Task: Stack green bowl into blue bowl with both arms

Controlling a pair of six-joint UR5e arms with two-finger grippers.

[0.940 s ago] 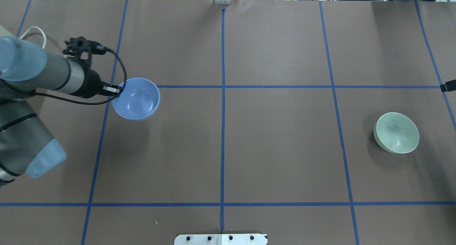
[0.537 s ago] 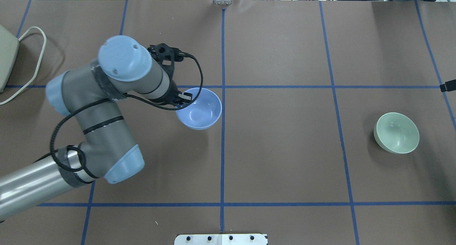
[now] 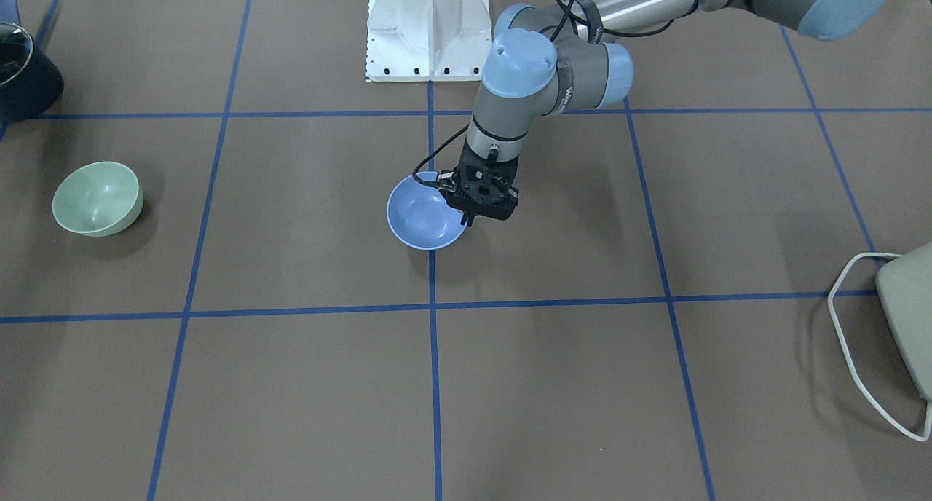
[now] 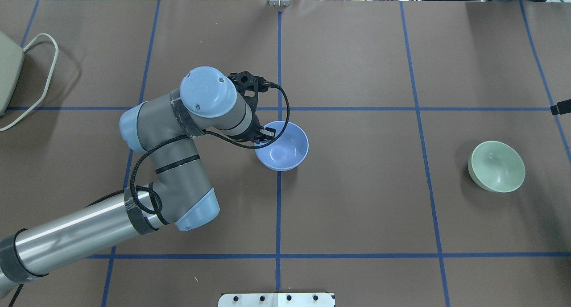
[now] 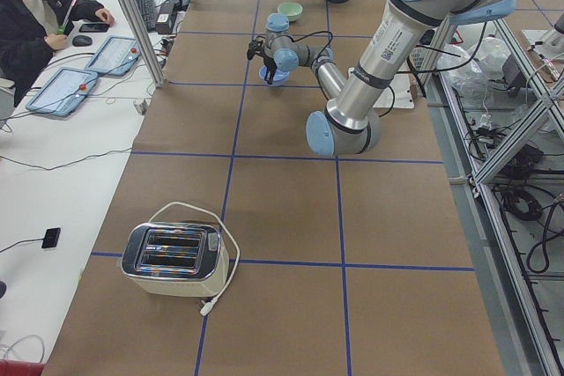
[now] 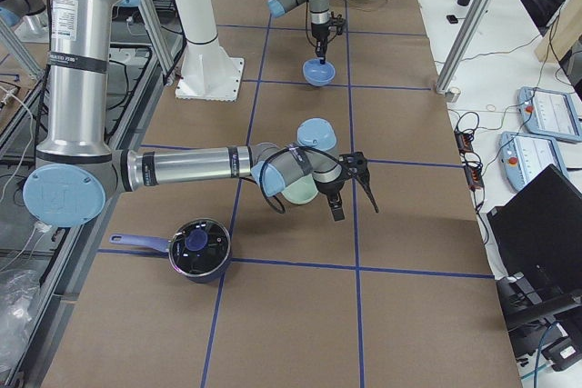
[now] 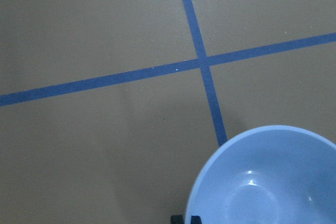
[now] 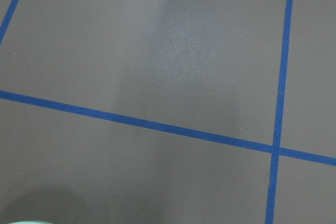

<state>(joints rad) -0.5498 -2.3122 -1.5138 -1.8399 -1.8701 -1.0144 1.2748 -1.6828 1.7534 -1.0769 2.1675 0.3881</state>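
Though the right arm's hand point(image 6: 356, 210) hangs just beside the round pale green plastic bowl point(image 4: 496, 166) on the brown tabletop point(image 4: 357, 200), it is wide open. Farther off, the left arm's hand point(image 4: 266, 133) is pinched on the rim of the round blue plastic bowl point(image 4: 285, 148), over the middle tape line point(image 4: 279, 209).

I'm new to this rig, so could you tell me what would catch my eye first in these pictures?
The left gripper pinches the rim of the blue bowl near the middle of the table, with its big grey arm bent over it. The green bowl sits alone far off on the robot's right side, with no fingers on it.
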